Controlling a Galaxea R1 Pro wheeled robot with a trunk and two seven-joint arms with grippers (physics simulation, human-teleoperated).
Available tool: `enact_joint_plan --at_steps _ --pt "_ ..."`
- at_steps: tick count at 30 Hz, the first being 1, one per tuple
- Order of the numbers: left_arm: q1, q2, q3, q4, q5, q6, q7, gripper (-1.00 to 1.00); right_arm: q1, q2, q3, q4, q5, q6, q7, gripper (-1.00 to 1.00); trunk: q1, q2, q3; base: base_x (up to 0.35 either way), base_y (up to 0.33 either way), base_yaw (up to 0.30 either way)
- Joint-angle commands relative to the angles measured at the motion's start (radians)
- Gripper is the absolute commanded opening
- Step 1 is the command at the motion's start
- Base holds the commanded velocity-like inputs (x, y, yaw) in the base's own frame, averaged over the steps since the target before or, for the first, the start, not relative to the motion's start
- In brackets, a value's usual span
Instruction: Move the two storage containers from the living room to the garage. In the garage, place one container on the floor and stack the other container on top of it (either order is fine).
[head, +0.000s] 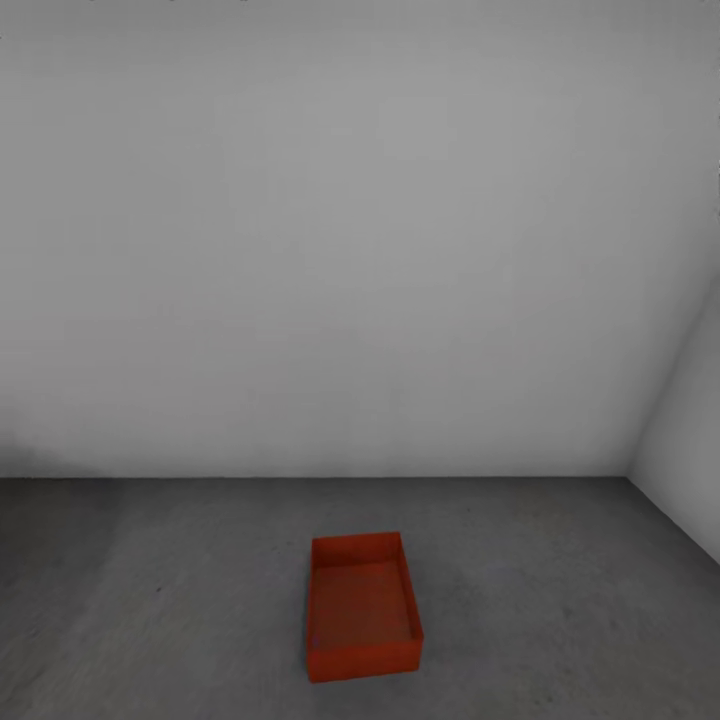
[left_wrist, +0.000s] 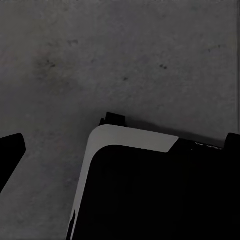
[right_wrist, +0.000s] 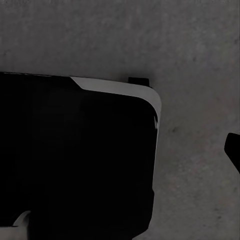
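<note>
One red-orange storage container (head: 361, 604) stands upright and open-topped on the garage's dark concrete floor (head: 150, 600), just right of centre in the head view, with nothing inside it. In the left wrist view my left gripper (left_wrist: 125, 142) hangs open over the floor, one dark fingertip (left_wrist: 11, 149) at one edge and the other at the opposite edge. My right gripper (right_wrist: 120, 150) also points down at the concrete; one dark fingertip (right_wrist: 233, 150) sits far out at the frame's edge, so the jaws stand apart. Neither gripper holds anything.
A plain white-grey wall (head: 330, 250) rises behind the container, and a side wall (head: 690, 450) closes the corner at the right. My own black base with its pale rim (left_wrist: 145, 200) (right_wrist: 75, 160) lies under both wrists.
</note>
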Motion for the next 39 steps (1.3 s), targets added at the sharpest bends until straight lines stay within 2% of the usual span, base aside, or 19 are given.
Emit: enact_joint_plan --at_steps 1,39 --pt "-0.001 0.0 -0.007 0.001 0.01 -0.003 -0.005 1.0 -0.001 0.0 0.007 0.003 -0.008 -0.006 0.004 1.0 0.0 -0.001 0.0 0.0 0.0 0.0" --pt "-0.001 0.0 -0.007 0.002 0.01 -0.004 -0.007 1.0 -0.001 0.0 0.007 0.003 -0.018 -0.005 0.001 1.0 0.0 -0.001 0.062 0.0 0.0 -0.017"
